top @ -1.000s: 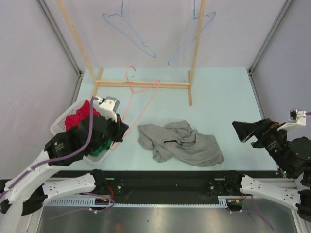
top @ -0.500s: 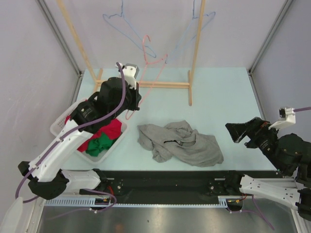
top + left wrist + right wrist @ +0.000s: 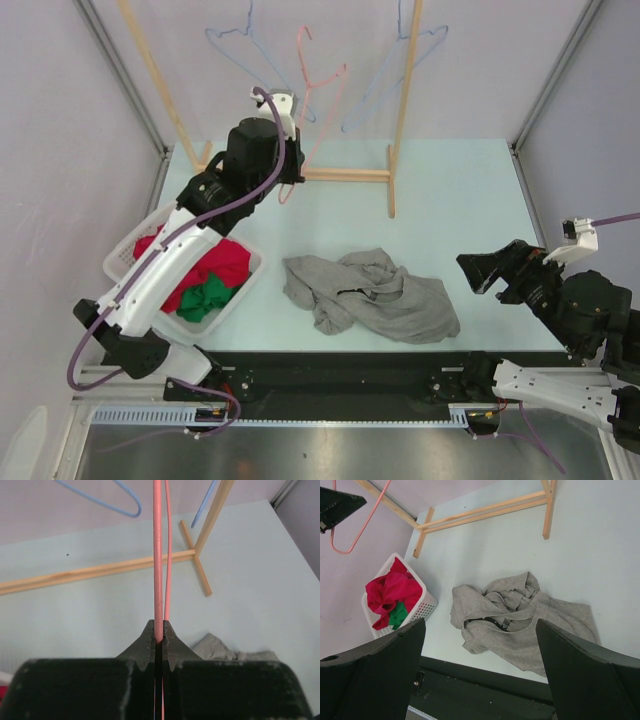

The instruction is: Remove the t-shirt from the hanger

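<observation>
Whereas half a second ago the left gripper (image 3: 158, 630) was lower over the table, it now sits up by the rack's crossbar, and the pink wire hanger (image 3: 303, 60) has risen with it, so its hook now reaches up between the blue ones. The jaws are pinched tight on the hanger's thin wire, seen clearly in the left wrist view. The hanger is bare. The crumpled grey t-shirt (image 3: 375, 295) lies off it in the same heap as before, on the pale green table (image 3: 470, 190), towards the near edge and about midway between the two arms. The right gripper (image 3: 470, 268) has crept a little to the left. It hovers beside the shirt's right side with its fingers spread wide, holding nothing.

Open tabletop runs between the shirt and the wooden rack (image 3: 345, 174), and more lies to the right of the rack's upright, out to the far right corner. The white plastic basket (image 3: 120, 255) sits at the table's left edge.

Counted: three hangers — one pink and two blue wire hangers (image 3: 235, 45) on the rack — one t-shirt, one rack, and one basket holding red and green clothes (image 3: 215, 285).
</observation>
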Motion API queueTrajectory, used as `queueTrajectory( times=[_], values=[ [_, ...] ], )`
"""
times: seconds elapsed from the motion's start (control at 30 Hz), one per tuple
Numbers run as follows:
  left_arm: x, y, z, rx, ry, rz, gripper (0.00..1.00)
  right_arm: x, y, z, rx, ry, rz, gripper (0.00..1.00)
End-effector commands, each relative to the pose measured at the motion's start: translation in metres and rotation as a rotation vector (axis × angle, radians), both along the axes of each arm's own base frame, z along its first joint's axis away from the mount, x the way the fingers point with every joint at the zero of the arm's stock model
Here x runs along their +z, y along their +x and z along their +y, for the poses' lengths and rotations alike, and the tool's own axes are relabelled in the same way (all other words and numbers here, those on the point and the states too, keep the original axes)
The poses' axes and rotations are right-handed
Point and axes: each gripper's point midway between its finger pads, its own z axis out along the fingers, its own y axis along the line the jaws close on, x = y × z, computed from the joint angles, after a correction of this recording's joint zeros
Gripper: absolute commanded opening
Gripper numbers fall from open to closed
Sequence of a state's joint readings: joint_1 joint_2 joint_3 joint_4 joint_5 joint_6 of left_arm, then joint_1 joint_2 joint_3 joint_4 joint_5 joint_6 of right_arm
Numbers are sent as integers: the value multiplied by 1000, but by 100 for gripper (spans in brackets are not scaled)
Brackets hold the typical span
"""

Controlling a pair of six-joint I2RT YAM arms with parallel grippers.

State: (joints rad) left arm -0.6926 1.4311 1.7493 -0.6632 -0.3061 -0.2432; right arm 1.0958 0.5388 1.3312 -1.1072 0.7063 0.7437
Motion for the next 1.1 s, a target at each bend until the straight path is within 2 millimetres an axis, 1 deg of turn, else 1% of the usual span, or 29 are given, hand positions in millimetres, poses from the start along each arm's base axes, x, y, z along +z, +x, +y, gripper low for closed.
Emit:
queueTrajectory(
  times=[0.0,0.07,0.1,0.13,0.17,0.23,0.27,0.33,0.37,0.43,0.47,0.5,0.53,0.63,0.67,0.77,0.9,1.03,1.07],
  values=[
    [62,23,-4,22,-144,-175,0,7,2,-4,-27,18,-9,96],
    [64,31,-7,26,-157,-181,0,7,1,-3,-19,37,-13,96],
    [73,35,-5,32,-173,-203,0,8,1,-2,-14,39,-17,96],
    [69,42,-10,28,-169,-194,0,8,1,-2,-12,38,-17,96],
    [80,45,-8,36,-188,-210,0,7,2,-2,-17,29,-15,96],
    [81,52,-13,29,-193,-206,0,11,2,-1,-16,27,-19,96],
    [82,59,-17,29,-206,-202,0,11,2,1,-5,9,-20,96],
    [86,64,-22,17,-227,-205,0,13,3,0,-10,-3,-20,96],
    [85,70,-27,17,-244,-197,0,13,3,-1,-13,-10,-18,96],
    [84,74,-35,4,-279,-174,0,13,4,-1,-18,-7,-17,96],
    [87,76,-37,2,-297,-174,0,14,3,-2,-20,4,-21,96],
    [81,81,-43,-1,-304,-157,0,14,3,-2,-18,8,-20,96],
    [84,82,-45,-2,-332,-160,0,14,3,-1,-15,13,-20,96],
    [81,86,-52,-18,-360,-160,0,12,5,1,-15,-1,-25,96],
    [82,90,-52,-9,-371,-168,1,12,5,0,-16,-6,-25,96],
    [76,98,-51,1,-407,-153,0,11,7,1,-22,-29,-26,97],
    [73,103,-52,2,-433,-153,0,10,7,3,-19,-20,-23,96],
    [63,115,-56,3,-453,-125,0,9,8,3,-20,-26,-25,97],
    [63,117,-55,7,-459,-124,0,9,8,4,-17,-29,-25,97]
  ],
)
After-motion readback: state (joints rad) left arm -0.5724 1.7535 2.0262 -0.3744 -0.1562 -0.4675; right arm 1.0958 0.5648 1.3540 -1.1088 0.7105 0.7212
